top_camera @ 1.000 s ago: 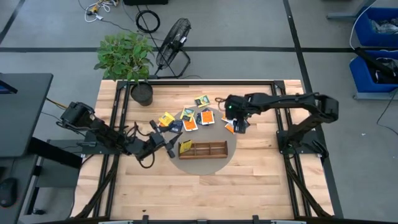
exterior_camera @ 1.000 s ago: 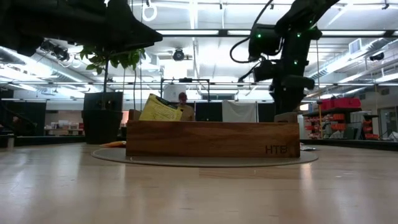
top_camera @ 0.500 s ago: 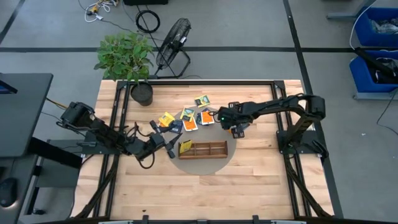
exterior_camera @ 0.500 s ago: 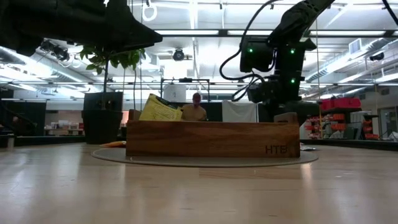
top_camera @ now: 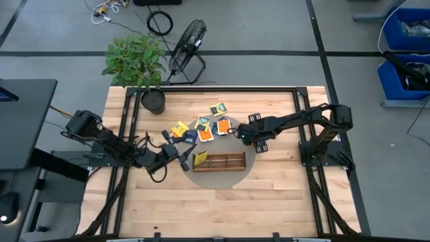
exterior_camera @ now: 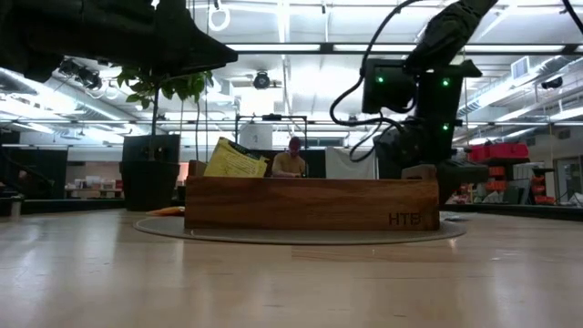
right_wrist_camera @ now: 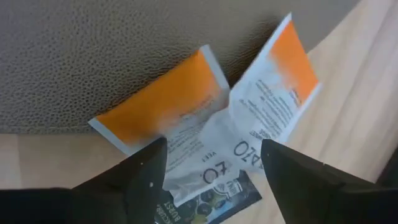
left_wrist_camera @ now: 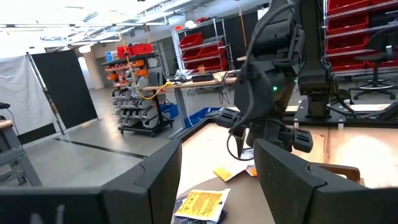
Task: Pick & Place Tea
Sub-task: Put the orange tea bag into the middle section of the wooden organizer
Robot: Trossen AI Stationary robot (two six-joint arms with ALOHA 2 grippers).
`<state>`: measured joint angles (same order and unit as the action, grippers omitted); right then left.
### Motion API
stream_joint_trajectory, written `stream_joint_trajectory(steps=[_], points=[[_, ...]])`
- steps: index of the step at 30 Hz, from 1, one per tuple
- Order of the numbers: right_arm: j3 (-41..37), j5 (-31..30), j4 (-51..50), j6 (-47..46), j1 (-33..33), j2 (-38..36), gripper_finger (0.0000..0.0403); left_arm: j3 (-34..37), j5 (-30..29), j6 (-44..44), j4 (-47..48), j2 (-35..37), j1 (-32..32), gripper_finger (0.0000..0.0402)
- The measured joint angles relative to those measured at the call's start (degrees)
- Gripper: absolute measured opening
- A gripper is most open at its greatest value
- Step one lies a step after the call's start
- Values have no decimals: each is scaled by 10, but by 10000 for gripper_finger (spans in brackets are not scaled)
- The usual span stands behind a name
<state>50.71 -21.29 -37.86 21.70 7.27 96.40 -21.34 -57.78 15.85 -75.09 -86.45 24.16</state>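
Observation:
The tea packets lie scattered on the round grey mat (top_camera: 222, 178) and on the table beyond the brown wooden tray (top_camera: 218, 161). One yellow packet (exterior_camera: 232, 159) stands leaning in the tray's left compartment. My right gripper (right_wrist_camera: 214, 171) points steeply down, open, at the mat's right edge. Its fingers stand on either side of two orange-and-white packets (right_wrist_camera: 161, 106) (right_wrist_camera: 273, 93) that overlap on a dark packet (right_wrist_camera: 208, 199). I cannot see any touch. My left gripper (top_camera: 183, 153) waits level at the tray's left end, open with nothing between its fingers (left_wrist_camera: 155, 180).
More packets, yellow, orange and dark (top_camera: 201, 124), lie in a loose cluster at the mat's far side. A potted plant (top_camera: 153, 101) stands at the table's far left corner. Free wood lies along the near side. A person (exterior_camera: 291, 162) shows in the room beyond.
My right gripper has come down and toward the table's near edge, onto the orange packets at the mat's right edge, rolling its wrist as it sank. The packets and the tray have kept their places.

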Motion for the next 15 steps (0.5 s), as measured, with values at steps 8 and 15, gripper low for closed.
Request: stream_joint_trajectory(steps=[8,15], points=[[-7,-37,14,-2,-20,0,267,0,0,3,-1,0,0,206],[2,-38,-1,-16,-30,0,266,0,0,4,-1,0,0,206]])
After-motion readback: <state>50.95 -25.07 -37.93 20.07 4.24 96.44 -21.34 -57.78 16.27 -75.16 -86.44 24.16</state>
